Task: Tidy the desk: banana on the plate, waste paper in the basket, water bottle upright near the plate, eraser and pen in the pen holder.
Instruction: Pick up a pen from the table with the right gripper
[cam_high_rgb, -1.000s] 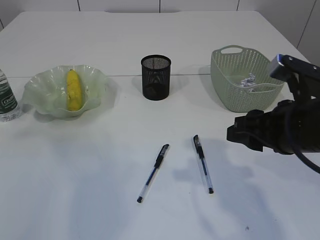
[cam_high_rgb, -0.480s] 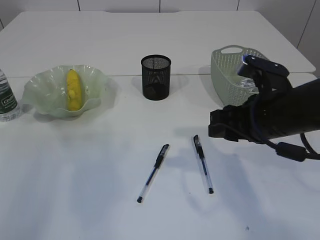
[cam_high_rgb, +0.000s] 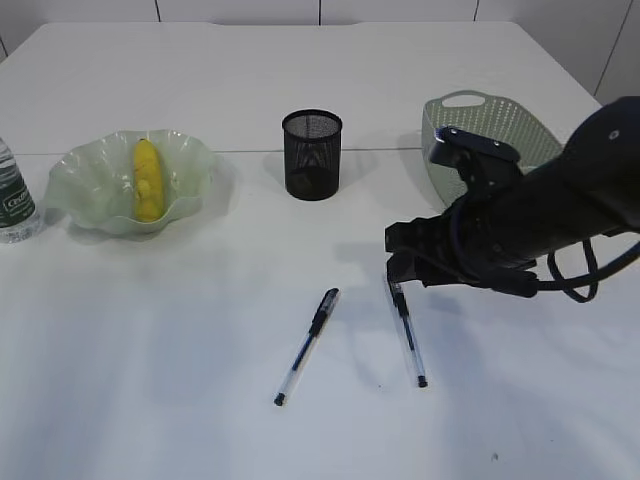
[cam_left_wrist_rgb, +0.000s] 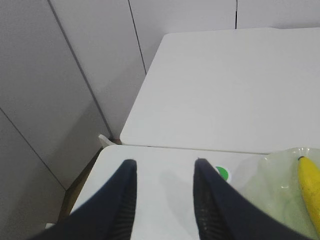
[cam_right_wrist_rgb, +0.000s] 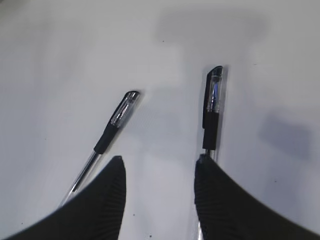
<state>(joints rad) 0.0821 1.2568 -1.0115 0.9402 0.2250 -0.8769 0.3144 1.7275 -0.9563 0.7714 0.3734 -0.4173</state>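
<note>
Your right pincer (cam_high_rgb: 400, 262) hangs low over the white table (cam_high_rgb: 150, 380), its two dark fingers (cam_right_wrist_rgb: 107, 195) spread apart with nothing between them. It sits right at the capped end of the right-hand pen (cam_high_rgb: 408, 330), and from the wrist view that pen (cam_right_wrist_rgb: 212, 112) runs down under the right finger while the left-hand pen (cam_right_wrist_rgb: 107, 132) slants off beside the left finger. The two pens lie near each other in front of the pen holder (cam_high_rgb: 312, 154), with the left-hand pen (cam_high_rgb: 307, 346) angled away toward you (neither is lifted).

The banana (cam_high_rgb: 147, 180) lies in the green ruffled plate (cam_high_rgb: 75, 180) on the left side of the table. The water bottle (cam_high_rgb: 12, 205) stands upright at the far left edge, just beside the plate. The basket (cam_high_rgb: 480, 110) sits at the right rear, partly hidden behind the right arm, so you cannot see its contents. I cannot make out the eraser.

Your left pincer (cam_left_wrist_rgb: 162, 200) is released too, fingers apart and gripping nothing, held above the table's left corner. The plate's rim (cam_left_wrist_rgb: 260, 175) and the banana's tip (cam_left_wrist_rgb: 311, 185) show at its right.
</note>
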